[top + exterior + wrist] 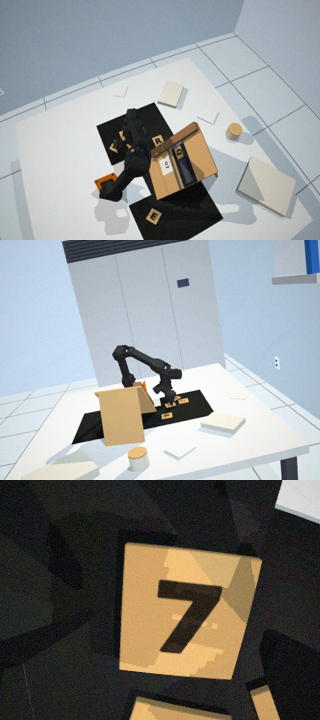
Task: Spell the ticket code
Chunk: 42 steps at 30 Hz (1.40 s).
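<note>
The ticket point(169, 169) on the tilted wooden board point(202, 155) point(121, 418) reads Q7. The Q tile point(178, 152) lies in the dark rail point(187, 171), against its upper end by the brown ledge. The 7 tile point(140, 620) point(132, 150) lies flat on the black mat point(152, 116) point(199, 405). My gripper point(182, 631) point(171, 403) is low over it, open and empty, one finger on each side of the tile. Whether the fingertips touch the mat is unclear. In the top view the arm partly covers the 7 tile.
The J tile point(121, 135) point(183, 400) and D tile point(112, 147) point(177, 398) lie close beside the 7. The R tile point(157, 140) point(166, 415) is nearer the board; the E tile point(154, 216) lies beyond it. A lidded jar point(234, 130) point(139, 459) and pale slabs stand around.
</note>
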Available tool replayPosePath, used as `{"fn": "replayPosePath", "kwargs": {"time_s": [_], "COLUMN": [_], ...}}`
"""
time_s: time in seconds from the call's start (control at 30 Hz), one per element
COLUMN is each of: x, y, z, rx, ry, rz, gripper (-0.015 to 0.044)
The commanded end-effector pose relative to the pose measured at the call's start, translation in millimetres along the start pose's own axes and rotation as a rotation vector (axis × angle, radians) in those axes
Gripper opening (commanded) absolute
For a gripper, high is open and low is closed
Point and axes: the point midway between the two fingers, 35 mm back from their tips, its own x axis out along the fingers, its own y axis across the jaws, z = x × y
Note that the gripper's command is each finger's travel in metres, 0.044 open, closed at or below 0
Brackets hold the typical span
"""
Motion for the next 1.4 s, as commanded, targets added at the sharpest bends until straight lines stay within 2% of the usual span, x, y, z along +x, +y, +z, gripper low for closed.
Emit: {"fn": "replayPosePath", "kwargs": {"time_s": [0.0,0.57,1.07,1.37], "x": [8.2,10.6,10.6,2.5], "y": [-1.1,-1.2,-1.9,-2.6], "z": [1.4,1.5,1.5,0.8], "rx": [-0.006,-0.006,-0.006,-0.006], "ry": [-0.01,-0.01,-0.01,-0.01], "rz": [-0.001,-0.001,-0.002,-0.002], "gripper": [0.034,0.034,0.024,0.0004]}}
